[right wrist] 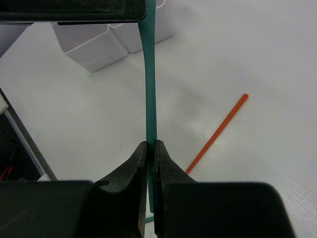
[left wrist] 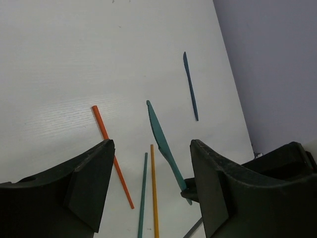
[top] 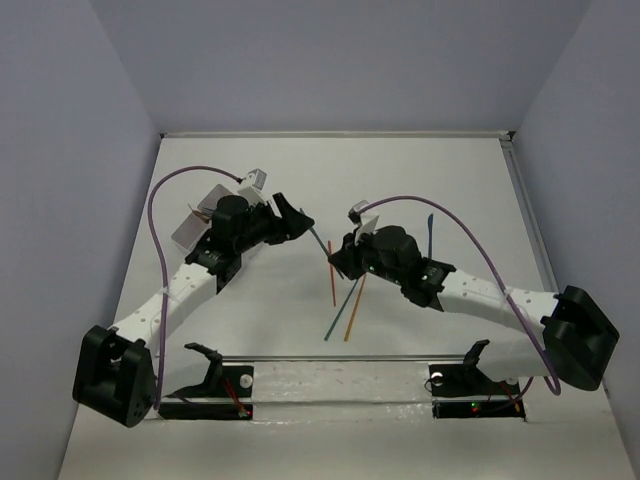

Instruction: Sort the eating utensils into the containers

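Note:
My right gripper (top: 336, 256) is shut on a flat teal utensil (right wrist: 148, 84) and holds it above the table, blade pointing toward the left arm; the jaws (right wrist: 152, 146) pinch its handle. My left gripper (top: 297, 220) is open and empty, and the teal utensil's tip (left wrist: 161, 136) lies between its spread fingers (left wrist: 151, 148) without touching them. On the table lie a red-orange stick (top: 331, 272), a teal stick (top: 339, 308), an orange stick (top: 355, 306) and a dark blue utensil (top: 430, 234). The whitish containers (top: 190, 228) sit behind the left arm and also show in the right wrist view (right wrist: 96, 49).
A metal rail (top: 340, 357) runs along the near edge between the arm bases. Grey walls close the table at the back and sides. The right wall stands close beyond the dark blue utensil (left wrist: 190, 87).

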Controlling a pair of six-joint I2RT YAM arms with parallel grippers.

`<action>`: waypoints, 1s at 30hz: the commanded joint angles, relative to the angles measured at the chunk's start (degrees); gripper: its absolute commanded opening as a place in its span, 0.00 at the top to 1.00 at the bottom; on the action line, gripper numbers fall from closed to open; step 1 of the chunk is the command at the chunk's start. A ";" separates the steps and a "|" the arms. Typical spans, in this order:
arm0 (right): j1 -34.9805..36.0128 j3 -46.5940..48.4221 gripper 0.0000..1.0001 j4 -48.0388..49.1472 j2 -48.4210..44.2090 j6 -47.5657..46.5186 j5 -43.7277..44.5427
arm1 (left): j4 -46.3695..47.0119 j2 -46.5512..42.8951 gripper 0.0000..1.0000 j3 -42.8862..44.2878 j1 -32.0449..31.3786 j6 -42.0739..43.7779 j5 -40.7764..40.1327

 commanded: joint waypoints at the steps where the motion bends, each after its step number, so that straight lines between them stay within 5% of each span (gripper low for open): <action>1: 1.51 -0.60 0.93 5.56 -0.61 -0.03 -3.43 | 5.50 1.64 0.28 1.19 -1.13 -1.10 -2.67; 7: 2.13 -0.69 0.93 6.36 0.18 0.50 -4.23 | 7.09 4.98 0.45 3.21 -3.68 -1.55 -3.64; 12: 2.13 -1.30 0.93 6.45 -0.26 0.41 -2.91 | 6.30 6.31 0.93 4.53 -4.99 -1.28 -4.43; 15: 2.13 -1.13 0.92 5.74 -0.08 1.02 -1.77 | 3.68 5.43 0.94 5.06 -4.99 -0.32 -5.83; 18: 2.13 -1.30 0.72 6.09 -0.34 1.90 -1.33 | 0.26 3.76 0.94 5.76 -4.99 1.44 -8.20; 20: 2.13 -1.48 0.50 6.09 -0.78 2.17 -0.80 | -2.21 2.27 0.94 7.08 -4.99 3.36 -11.27; 23: 2.13 -1.30 0.33 5.04 -2.19 1.99 -0.71 | -6.26 -0.54 0.94 8.13 -1.58 5.22 -13.48; 27: 2.13 -2.35 0.31 5.39 -4.56 2.08 -0.71 | -10.66 -5.03 0.94 8.57 5.29 7.24 -14.09; 30: 2.13 -3.24 0.30 5.57 -6.49 2.52 -0.54 | -17.23 -8.98 0.94 11.03 10.47 12.15 -23.28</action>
